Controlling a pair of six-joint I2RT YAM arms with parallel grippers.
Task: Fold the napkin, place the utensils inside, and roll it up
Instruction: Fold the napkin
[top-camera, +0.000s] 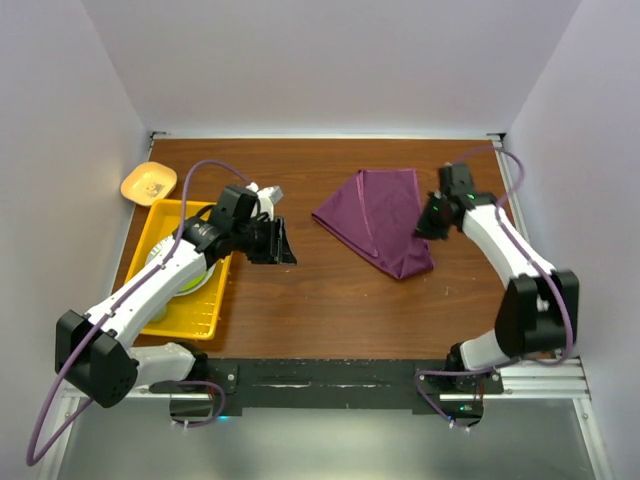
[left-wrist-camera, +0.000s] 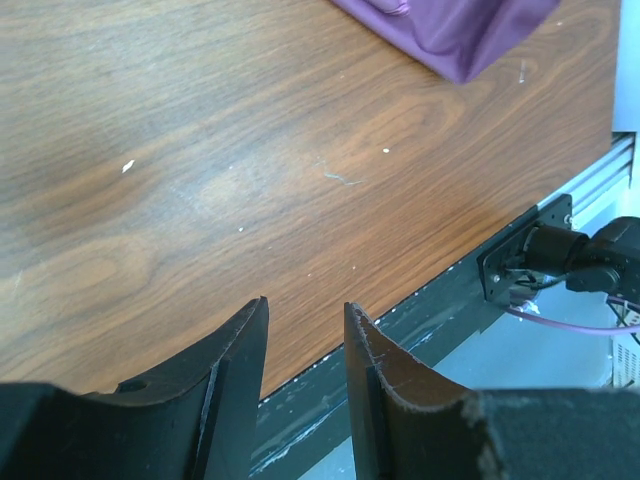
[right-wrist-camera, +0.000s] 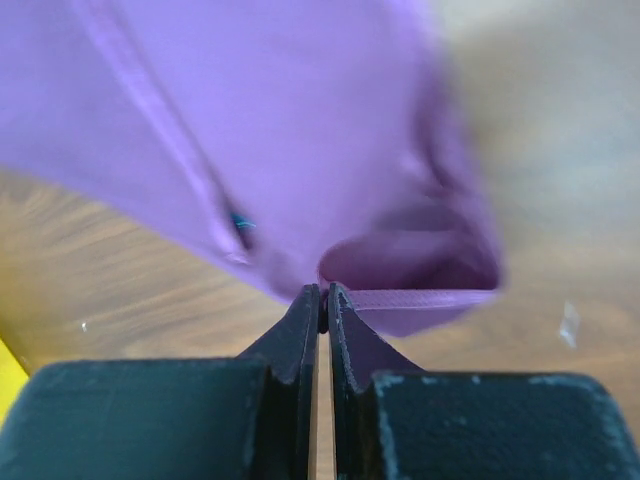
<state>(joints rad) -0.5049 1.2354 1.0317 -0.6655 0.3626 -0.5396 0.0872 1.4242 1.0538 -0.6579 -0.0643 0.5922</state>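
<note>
The plum-purple napkin (top-camera: 378, 218) lies folded into a rough triangle on the wooden table, right of centre. My right gripper (top-camera: 425, 222) is at its right edge. In the right wrist view the jaws (right-wrist-camera: 323, 292) are shut on a hemmed edge of the napkin (right-wrist-camera: 300, 130), which is lifted and bunched in front of them. My left gripper (top-camera: 283, 245) is open and empty over bare wood left of the napkin. In the left wrist view its fingers (left-wrist-camera: 250, 345) stand apart, with a napkin corner (left-wrist-camera: 470, 30) at the top. I cannot make out any utensils.
A yellow tray (top-camera: 200, 315) sits at the left under the left arm, with a green plate (top-camera: 195, 275) partly hidden in it. A small yellow dish (top-camera: 148, 182) is at the back left. The table's near edge and black rail (left-wrist-camera: 520, 260) lie well clear of the left gripper.
</note>
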